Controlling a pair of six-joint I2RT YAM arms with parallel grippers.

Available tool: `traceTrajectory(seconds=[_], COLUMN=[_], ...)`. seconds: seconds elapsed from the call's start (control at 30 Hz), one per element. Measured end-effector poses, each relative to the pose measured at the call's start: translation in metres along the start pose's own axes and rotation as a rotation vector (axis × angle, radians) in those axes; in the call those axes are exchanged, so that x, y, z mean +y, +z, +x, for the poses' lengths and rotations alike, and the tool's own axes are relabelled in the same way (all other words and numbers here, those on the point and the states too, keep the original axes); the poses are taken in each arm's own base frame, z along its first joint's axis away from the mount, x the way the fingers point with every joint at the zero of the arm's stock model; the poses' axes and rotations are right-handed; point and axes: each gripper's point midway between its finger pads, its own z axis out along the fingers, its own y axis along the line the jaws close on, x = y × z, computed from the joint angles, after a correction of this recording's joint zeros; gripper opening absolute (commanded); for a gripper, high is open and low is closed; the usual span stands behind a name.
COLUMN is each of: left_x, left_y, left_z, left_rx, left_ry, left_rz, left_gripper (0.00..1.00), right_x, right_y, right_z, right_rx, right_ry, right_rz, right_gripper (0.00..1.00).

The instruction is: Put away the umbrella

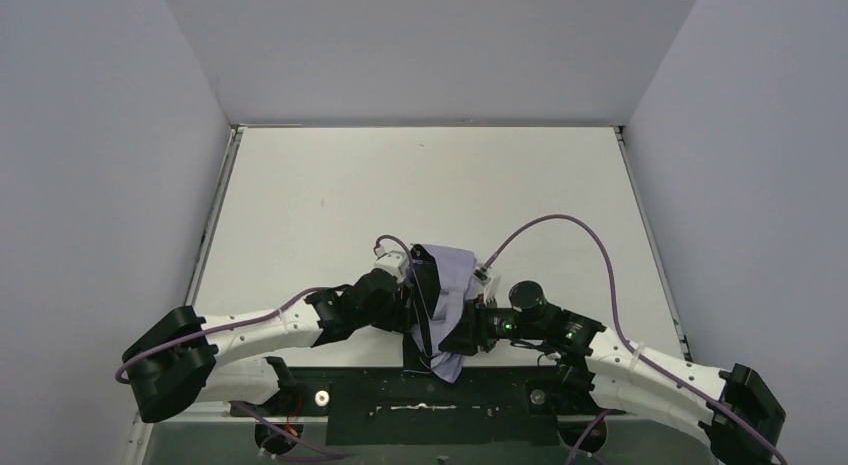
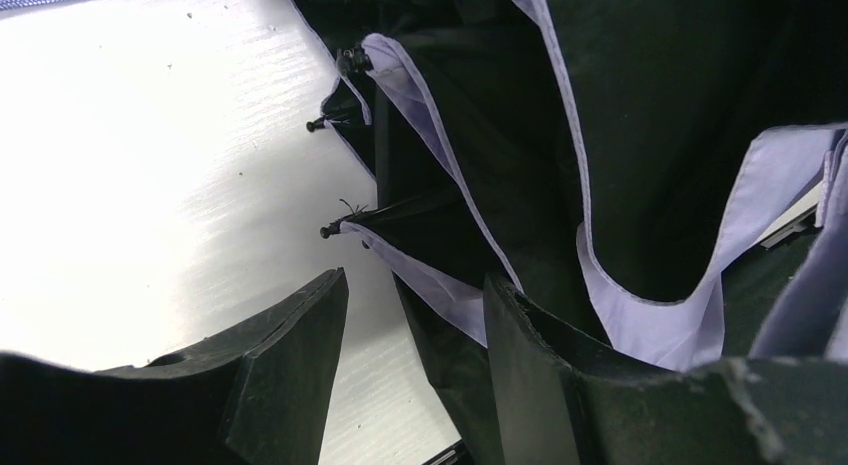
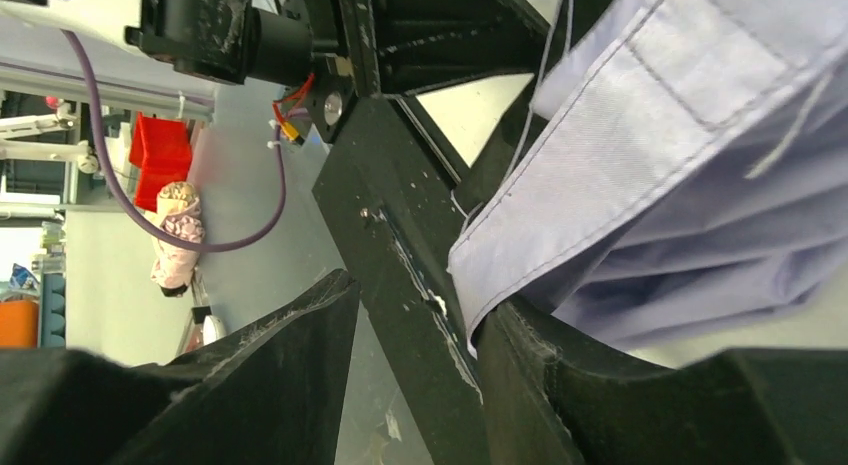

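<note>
Umbrella [image 1: 452, 270] — between left tool [image 2: 415, 320] and right tool [image 3: 415, 320], fabric against both

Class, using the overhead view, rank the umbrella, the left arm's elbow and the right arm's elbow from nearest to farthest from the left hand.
1. The umbrella, against the left hand, centre.
2. The left arm's elbow, bottom left.
3. The right arm's elbow, bottom right.

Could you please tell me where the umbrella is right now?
In the top view, the umbrella lies bunched by the middle of the near edge of the table, between the left end effector and the right end effector.
</note>
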Motion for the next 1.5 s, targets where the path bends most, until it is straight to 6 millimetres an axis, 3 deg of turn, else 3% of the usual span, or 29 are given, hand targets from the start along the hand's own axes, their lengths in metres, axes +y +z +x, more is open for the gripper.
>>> traceTrajectory(seconds=[0.57,0.87,1.03,1.27,1.37,1.5], left_x=[0.001,0.000,-0.001,-0.001,0.000,0.001], left_y=[0.001,-0.001,-0.007,-0.010,-0.010,-0.011], left_z=[0.004,0.003,-0.002,-0.005,-0.005,-0.004], left_rx=[0.005,-0.005,-0.028,-0.041,-0.040,-0.042], left_ry=[-0.010,-0.014,-0.018,-0.022,-0.020,-0.013], left_rz=[0.009,0.017,0.029,0.032,0.030,0.032], left_gripper=[0.50,0.50,0.51,0.51,0.51,0.51], right_x=[-0.021,-0.033,-0.031,-0.029,-0.018,-0.001], right_y=[-0.013,-0.020,-0.026,-0.036,-0.041,-0.051], right_z=[0.055,0.066,0.056,0.054,0.039,0.006], right_rx=[0.124,0.155,0.141,0.145,0.116,0.044], right_ry=[0.040,0.041,0.028,0.002,-0.022,-0.070], right_rz=[0.106,0.190,0.244,0.286,0.293,0.340], right_gripper=[0.57,0.66,0.75,0.75,0.71,0.55])
